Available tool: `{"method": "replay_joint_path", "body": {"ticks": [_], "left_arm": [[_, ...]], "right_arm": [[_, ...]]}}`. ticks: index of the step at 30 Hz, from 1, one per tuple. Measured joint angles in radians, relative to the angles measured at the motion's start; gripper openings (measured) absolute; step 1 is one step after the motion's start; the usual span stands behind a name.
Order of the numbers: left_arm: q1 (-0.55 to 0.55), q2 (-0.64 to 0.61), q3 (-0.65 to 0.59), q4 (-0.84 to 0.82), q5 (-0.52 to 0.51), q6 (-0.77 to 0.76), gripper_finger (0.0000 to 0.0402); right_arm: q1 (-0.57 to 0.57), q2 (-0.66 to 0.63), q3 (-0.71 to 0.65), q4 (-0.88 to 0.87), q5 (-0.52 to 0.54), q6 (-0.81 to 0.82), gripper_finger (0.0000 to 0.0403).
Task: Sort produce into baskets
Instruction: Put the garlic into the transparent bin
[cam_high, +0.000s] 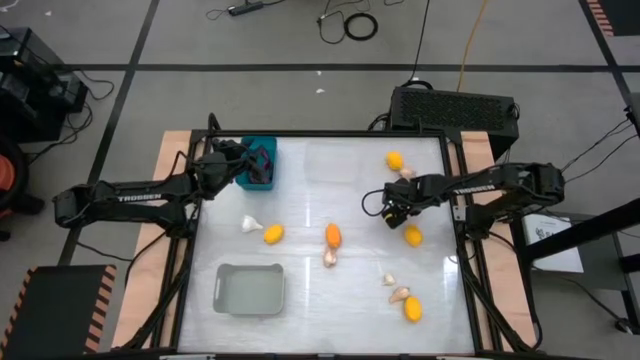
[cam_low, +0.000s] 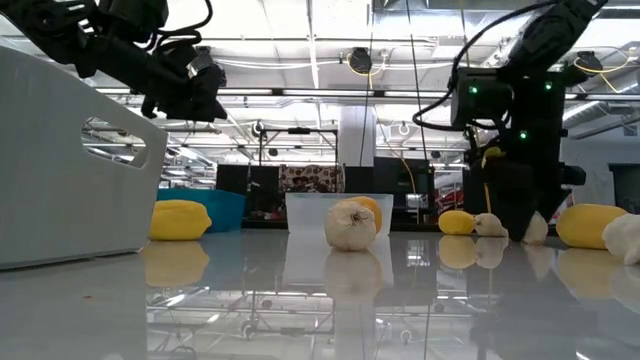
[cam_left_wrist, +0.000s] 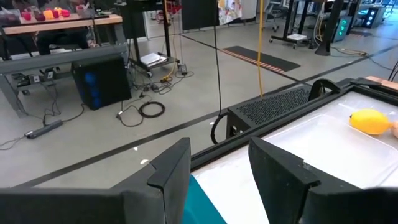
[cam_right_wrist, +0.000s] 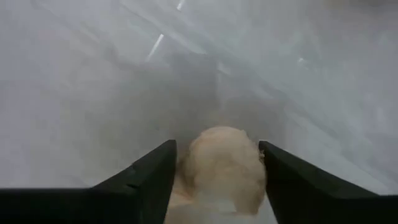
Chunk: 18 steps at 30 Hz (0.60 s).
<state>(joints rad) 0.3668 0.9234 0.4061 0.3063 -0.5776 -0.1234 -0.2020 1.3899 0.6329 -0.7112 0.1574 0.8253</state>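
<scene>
My right gripper (cam_high: 392, 212) points down at the table's right middle, shut on a pale garlic bulb (cam_right_wrist: 224, 168). My left gripper (cam_high: 235, 160) is open and empty, above the near left side of the teal basket (cam_high: 262, 170), which holds dark purple eggplants (cam_high: 262, 158). The clear basket (cam_high: 330, 163) stands at the far middle and the pale grey basket (cam_high: 250, 290) at the near left. Yellow-orange ovals (cam_high: 273, 234) and garlic bulbs (cam_high: 250, 224) lie scattered on the table top. My right gripper pinches the garlic bulb by its two sides (cam_right_wrist: 254, 163) between its two fingers (cam_right_wrist: 283, 174), coming from above and pointing down. The bulb fills the gap between them and sits low at the table top; whether it is lifted clear I cannot tell.
Yellow ovals (cam_high: 413, 236) lie at the far right (cam_high: 395, 160), beside my right gripper and at the near right (cam_high: 412, 309). An orange one (cam_high: 333, 235) lies mid-table with a garlic bulb (cam_high: 329, 258). Two more bulbs (cam_high: 397, 292) lie near right.
</scene>
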Motion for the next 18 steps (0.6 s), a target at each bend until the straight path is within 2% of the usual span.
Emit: {"method": "replay_joint_path", "body": {"ticks": [5,9,14,18], "left_arm": [[0.000,0.000,0.000,0.000,0.001,0.000,0.0171],[0.000,0.000,0.000,0.000,0.002,0.000,0.0171],[0.000,0.000,0.000,0.000,0.006,0.001,0.0171],[0.000,0.000,0.000,0.001,0.006,0.000,0.0171]], "right_arm": [[0.000,-0.003,-0.014,0.027,-0.001,-0.007,0.0154],[0.000,0.002,0.028,0.032,-0.004,-0.048,0.0124],[0.000,0.001,0.127,0.145,0.033,-0.173,0.0127],[-0.013,0.001,0.185,0.402,0.080,-0.304,0.0137]]}}
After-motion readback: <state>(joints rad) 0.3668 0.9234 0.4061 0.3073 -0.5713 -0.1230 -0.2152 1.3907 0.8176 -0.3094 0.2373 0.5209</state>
